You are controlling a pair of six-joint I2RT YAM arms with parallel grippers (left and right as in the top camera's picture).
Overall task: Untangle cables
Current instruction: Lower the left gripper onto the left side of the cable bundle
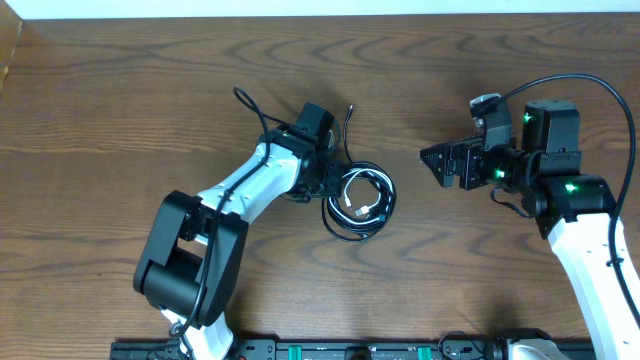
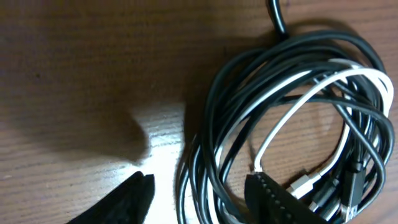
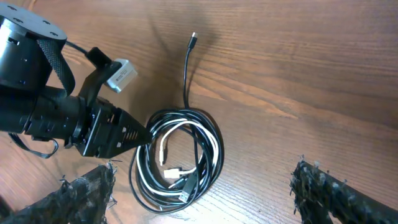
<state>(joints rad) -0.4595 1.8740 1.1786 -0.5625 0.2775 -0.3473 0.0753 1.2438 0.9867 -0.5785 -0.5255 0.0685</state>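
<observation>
The long thin black cable point(image 1: 386, 195) lies coiled on the wooden table with the short white cable point(image 1: 362, 207) wound through it. One black end point(image 1: 350, 110) trails away from the coil. My left gripper point(image 1: 328, 185) is at the coil's left side. In the left wrist view its fingers point(image 2: 199, 196) are apart, with several strands of the black cable point(image 2: 249, 68) between them and the white cable point(image 2: 292, 106) just right. My right gripper point(image 1: 432, 158) hovers right of the coil, open and empty. In the right wrist view its fingers point(image 3: 205, 167) frame the black cable point(image 3: 186, 74) and white cable point(image 3: 163, 149).
The left arm point(image 3: 62, 112) reaches in over the coil's left edge. A thicker black arm cable point(image 1: 245, 100) loops behind the left wrist, and another point(image 1: 590, 80) arcs over the right arm. The table's far edge point(image 1: 320, 14) runs along the top.
</observation>
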